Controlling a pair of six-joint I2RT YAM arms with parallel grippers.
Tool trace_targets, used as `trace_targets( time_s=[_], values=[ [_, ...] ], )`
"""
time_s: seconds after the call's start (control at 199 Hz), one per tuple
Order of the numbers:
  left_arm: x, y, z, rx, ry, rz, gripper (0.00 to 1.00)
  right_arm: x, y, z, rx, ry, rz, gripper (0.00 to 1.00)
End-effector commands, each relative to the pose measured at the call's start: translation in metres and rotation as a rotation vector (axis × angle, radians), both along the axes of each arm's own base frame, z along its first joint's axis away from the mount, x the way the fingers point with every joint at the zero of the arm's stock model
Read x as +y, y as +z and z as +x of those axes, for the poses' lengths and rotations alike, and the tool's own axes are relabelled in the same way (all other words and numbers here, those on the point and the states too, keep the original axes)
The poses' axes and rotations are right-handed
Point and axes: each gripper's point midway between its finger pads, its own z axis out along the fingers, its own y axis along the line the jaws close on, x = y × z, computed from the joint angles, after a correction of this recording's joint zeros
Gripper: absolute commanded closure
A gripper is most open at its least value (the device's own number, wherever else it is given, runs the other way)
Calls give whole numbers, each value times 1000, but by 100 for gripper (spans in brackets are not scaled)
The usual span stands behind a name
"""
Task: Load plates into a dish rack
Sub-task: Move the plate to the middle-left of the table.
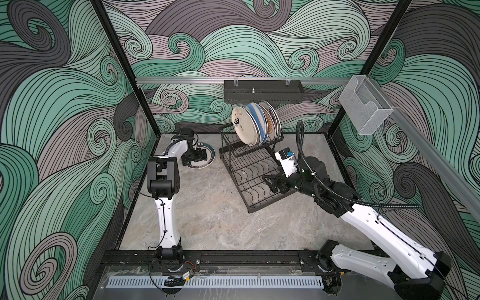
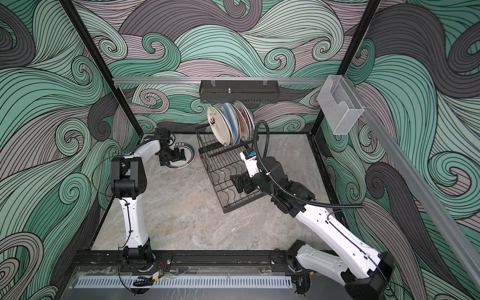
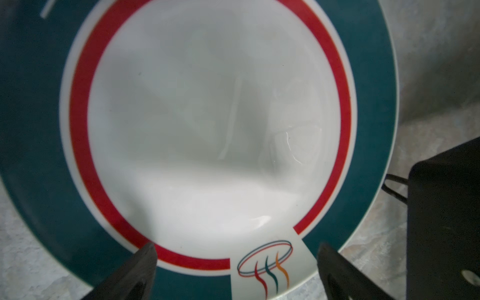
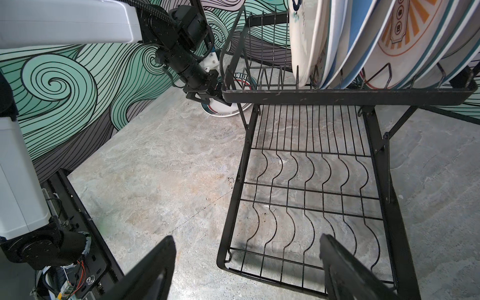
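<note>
Top view: plate (image 1: 244, 126) marked "3", seemingly

We see the rack (image 1: 249, 171) standing askew on the grey worktop (image 1: 207, 220), with a row of plates (image 1: 246, 124) upright in its raised tier. One teal-rimmed plate (image 1: 209, 155) lies flat on the worktop beside the rack, on the left arm's side, with the left end effector (image 1: 193, 157) over it. The right end effector (image 1: 268, 180) hangs above the rack's lower grid, jaws apart.
</note>
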Motion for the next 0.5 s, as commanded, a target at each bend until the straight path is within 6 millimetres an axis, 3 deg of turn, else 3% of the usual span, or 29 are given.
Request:
trace_targets(
  time_s=[0.0,0.246,0.498],
  values=[
    [1,2,2,9,-5,7,1,0,3,-4,-2,6,23,13],
    [-1,-17,-19,81,11,-19,2,5,-1,-6,10,36,25,13],
    [-14,-23,-69,134,55,-123,1,11,-1,-4,18,53,42,12]
  ],
)
